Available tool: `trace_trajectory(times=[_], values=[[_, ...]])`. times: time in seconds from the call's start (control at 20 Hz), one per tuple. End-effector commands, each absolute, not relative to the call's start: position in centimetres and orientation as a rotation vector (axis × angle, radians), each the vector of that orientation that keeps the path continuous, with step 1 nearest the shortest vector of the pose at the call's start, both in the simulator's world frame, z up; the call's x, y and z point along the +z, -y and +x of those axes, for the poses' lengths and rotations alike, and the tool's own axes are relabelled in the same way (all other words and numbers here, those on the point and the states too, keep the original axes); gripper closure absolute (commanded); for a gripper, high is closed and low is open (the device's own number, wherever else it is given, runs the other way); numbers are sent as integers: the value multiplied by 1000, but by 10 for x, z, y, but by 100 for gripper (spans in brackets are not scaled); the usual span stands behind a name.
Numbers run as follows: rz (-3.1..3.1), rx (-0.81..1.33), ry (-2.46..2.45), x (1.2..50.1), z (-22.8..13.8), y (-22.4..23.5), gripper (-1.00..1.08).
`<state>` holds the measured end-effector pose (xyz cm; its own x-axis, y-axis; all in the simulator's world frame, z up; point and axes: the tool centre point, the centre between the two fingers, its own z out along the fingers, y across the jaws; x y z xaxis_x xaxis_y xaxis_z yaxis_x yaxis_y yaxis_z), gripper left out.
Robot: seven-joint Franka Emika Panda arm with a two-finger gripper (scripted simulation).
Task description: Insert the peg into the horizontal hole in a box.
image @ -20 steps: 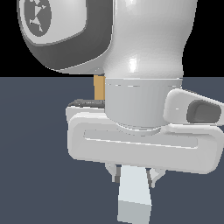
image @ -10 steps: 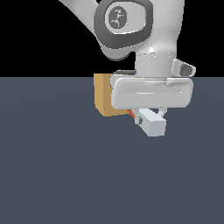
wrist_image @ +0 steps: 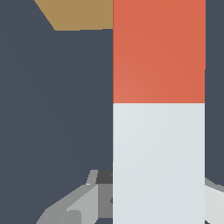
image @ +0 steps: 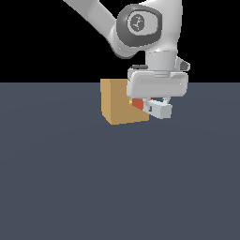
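Observation:
The tan box (image: 119, 103) stands on the dark floor left of centre in the exterior view. My gripper (image: 157, 104) is shut on the peg (image: 158, 109), held level just off the box's right face. The peg's orange-red end (image: 137, 103) points at the box and touches or nearly touches that face. The hole is hidden behind the peg end. In the wrist view the peg (wrist_image: 159, 162) runs up the frame right of centre, its orange-red end (wrist_image: 159, 50) reaching toward the box (wrist_image: 78, 14). A finger (wrist_image: 83, 203) shows on each side of the peg.
The flat dark grey floor (image: 117, 187) spreads around the box. The white arm (image: 140, 28) rises above the gripper toward the exterior view's upper left.
The arm has moved away from the camera toward the box, carrying the peg. The peg's orange-red end now sits at the box's right face.

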<state>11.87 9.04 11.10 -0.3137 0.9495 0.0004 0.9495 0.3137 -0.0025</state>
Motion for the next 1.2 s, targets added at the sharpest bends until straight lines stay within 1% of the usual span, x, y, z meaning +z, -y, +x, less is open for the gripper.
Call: trace_trajectory(times=[0.0,0.15,0.85,1.15], values=[[-1811,0,2567,117,121,-103,108],[-1796,0,2578,118,121,-109,108],[-1791,2,2580,118,121,-111,108],[-1791,2,2581,118,111,-136,108]])
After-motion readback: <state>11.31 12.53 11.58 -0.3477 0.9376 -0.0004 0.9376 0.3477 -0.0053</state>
